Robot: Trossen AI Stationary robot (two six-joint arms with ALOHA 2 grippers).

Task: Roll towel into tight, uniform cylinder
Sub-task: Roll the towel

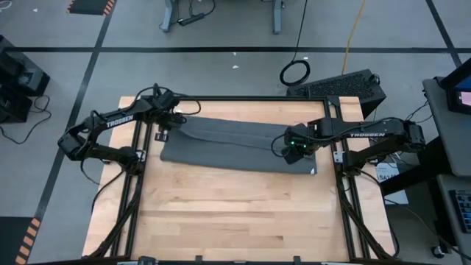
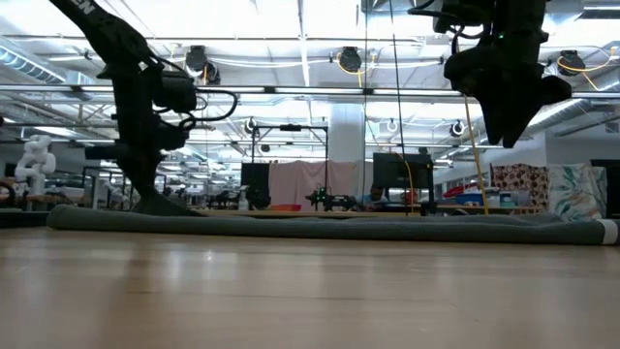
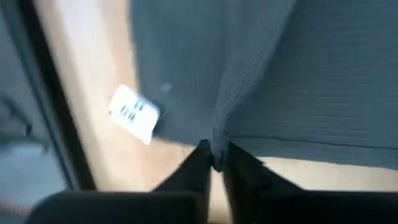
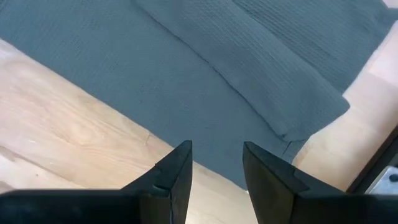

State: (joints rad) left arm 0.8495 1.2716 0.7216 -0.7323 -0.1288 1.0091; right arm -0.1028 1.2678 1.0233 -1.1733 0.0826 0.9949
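The dark grey towel (image 1: 235,143) lies folded lengthwise across the far half of the table, flat on the wood. A long flap is laid over its top (image 4: 249,56). A white tag (image 3: 134,113) shows at its left end. My left gripper (image 1: 163,134) is at the towel's left end, a little above the table, and shut on the cloth. My right gripper (image 1: 294,152) hangs open above the towel's right part (image 4: 217,165), well clear of it in the low view (image 2: 504,131). My left gripper pinches the towel's left-end edge (image 3: 217,140) between its two fingertips, coming from above and slanting from the table's left. The cloth gathers into a small ridge running up from the fingers. One layer or several, I cannot tell. The towel lies on the table.
Black frame rails run along the table's left (image 1: 136,169) and right (image 1: 342,184) sides and its far edge (image 1: 243,98). Bare wood (image 1: 235,213) fills the near half. A black case (image 1: 346,85) and a cable coil (image 1: 294,72) lie on the floor beyond the table.
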